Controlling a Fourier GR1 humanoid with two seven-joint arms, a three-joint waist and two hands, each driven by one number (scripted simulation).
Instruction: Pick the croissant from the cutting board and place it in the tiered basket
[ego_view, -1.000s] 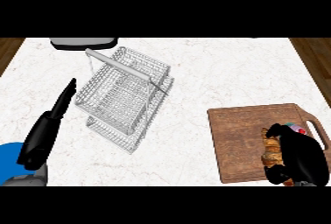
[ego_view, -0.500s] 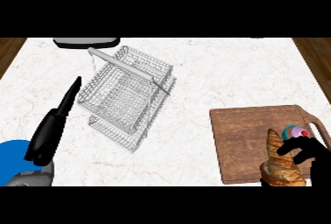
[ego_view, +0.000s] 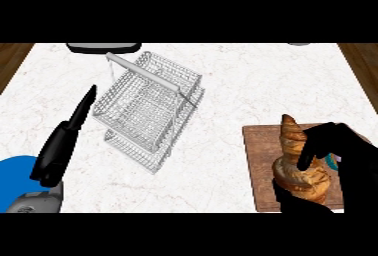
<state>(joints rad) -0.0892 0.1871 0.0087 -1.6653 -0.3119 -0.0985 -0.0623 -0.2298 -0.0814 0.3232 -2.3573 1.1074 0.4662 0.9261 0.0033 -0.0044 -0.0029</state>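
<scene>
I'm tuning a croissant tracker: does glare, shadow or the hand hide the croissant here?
Head view: no glare on the counter, no clear cast shadow; the right hand curls round the croissant, its black fingers covering the lower part, while the tip shows plainly over the cutting board.

Tiered basket (ego_view: 151, 107) left of cutting board (ego_view: 262, 150)

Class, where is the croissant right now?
Head view, lower right: the croissant stands upright in the right hand over the cutting board, right of the tiered basket.
</scene>
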